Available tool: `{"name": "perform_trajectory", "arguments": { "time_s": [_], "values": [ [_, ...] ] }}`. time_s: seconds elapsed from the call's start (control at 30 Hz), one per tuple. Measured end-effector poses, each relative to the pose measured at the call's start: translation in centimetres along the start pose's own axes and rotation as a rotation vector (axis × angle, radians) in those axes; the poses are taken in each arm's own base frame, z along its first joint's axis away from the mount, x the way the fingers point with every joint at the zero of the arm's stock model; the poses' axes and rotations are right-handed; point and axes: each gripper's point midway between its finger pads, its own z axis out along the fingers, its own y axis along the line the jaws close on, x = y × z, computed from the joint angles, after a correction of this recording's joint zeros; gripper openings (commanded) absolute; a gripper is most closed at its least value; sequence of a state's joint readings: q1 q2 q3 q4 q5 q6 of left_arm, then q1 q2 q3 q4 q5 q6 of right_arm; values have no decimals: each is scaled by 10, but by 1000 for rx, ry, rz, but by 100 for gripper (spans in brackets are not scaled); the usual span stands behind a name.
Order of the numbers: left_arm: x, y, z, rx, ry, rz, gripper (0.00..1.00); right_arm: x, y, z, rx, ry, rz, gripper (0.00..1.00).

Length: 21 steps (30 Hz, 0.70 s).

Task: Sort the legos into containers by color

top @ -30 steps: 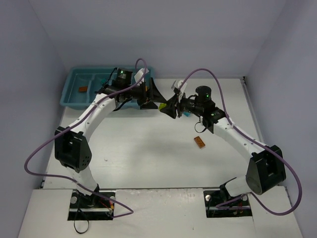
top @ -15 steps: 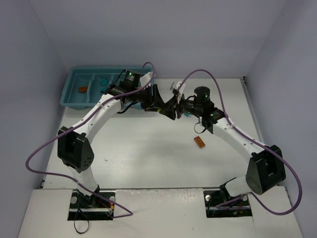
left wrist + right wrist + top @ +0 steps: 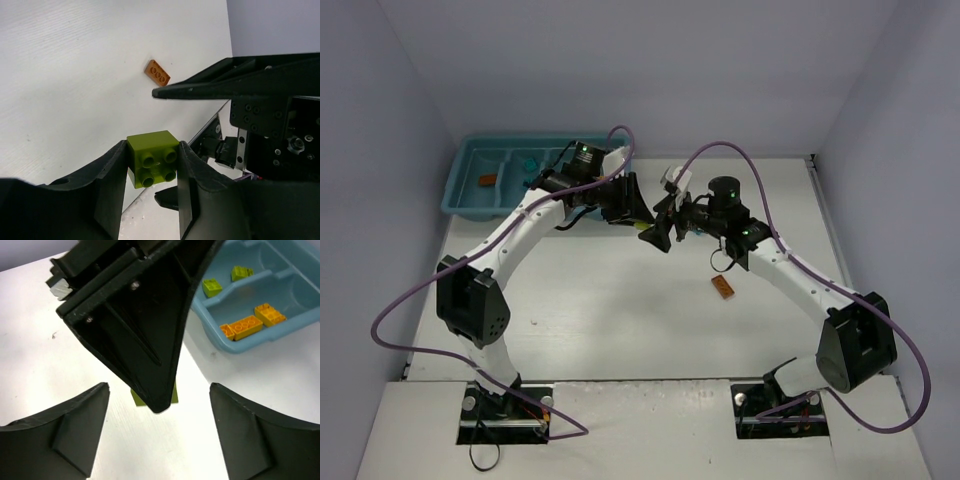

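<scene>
A lime green lego (image 3: 151, 159) sits clamped between the jaws of my left gripper (image 3: 152, 147), held above the table. In the top view the left gripper (image 3: 640, 220) meets my right gripper (image 3: 657, 230) tip to tip near the table's middle. The right gripper (image 3: 160, 425) stands open around the left gripper's fingertip, and a corner of the lime lego (image 3: 174, 394) peeks out beneath it. One right finger (image 3: 210, 87) crosses above the brick. The teal tray of containers (image 3: 470, 165) lies at the back left. A brown-orange lego (image 3: 722, 288) lies flat on the table.
In the tray (image 3: 240, 347), lime bricks (image 3: 212, 287) share one compartment and yellow-orange bricks (image 3: 246, 326) another. A brown-orange brick (image 3: 487, 181) and a teal one (image 3: 530, 161) lie in other compartments. Purple cables loop over both arms. Walls enclose the table on three sides.
The left gripper moved in and shut on the lime lego that the right gripper held. The right gripper then opened and let it go.
</scene>
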<state>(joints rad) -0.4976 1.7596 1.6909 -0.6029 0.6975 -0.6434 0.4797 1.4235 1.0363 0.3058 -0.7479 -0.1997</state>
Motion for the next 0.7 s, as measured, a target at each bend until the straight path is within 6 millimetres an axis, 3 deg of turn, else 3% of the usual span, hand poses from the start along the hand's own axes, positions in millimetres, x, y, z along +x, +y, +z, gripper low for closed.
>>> {"name": "perform_trajectory", "arguments": {
  "time_s": [0.17, 0.3, 0.57, 0.7],
  "values": [
    [-7, 18, -5, -75, -24, 25, 3, 10, -5, -2, 40, 41, 26, 84],
    [-40, 53, -19, -200, -105, 42, 4, 17, -11, -5, 89, 69, 64, 84],
    [-134, 174, -55, -547, -319, 16, 7, 37, -28, -33, 252, 116, 255, 80],
    [-163, 234, -57, -668, -369, -16, 11, 42, -26, -48, 320, 117, 321, 79]
  ]
}}
